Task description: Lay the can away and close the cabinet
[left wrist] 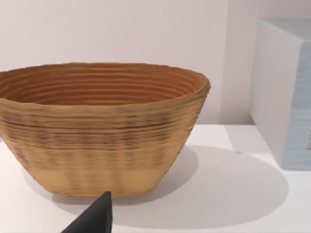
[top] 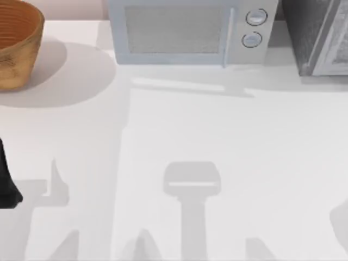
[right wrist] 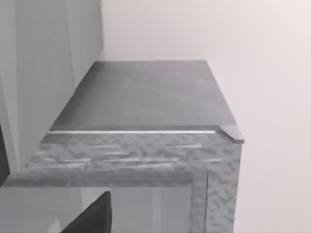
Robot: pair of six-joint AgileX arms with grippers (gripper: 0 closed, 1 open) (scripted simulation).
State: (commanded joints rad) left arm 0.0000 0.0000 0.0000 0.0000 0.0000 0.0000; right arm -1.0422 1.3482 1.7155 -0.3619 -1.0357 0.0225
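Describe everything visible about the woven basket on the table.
The basket stands upright at the far left corner of the white table, left of the microwave and apart from it. It looks like coiled wicker, tan outside and more orange inside, with ribbed walls flaring up from a narrower base to an oval rim. In the left wrist view no contents show inside, and nothing touches it but the table.

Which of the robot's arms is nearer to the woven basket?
Left. The left gripper faces the woven basket from just in front of it, at the table's left. The right arm's camera looks down on the grey cabinet, at the table's far right.
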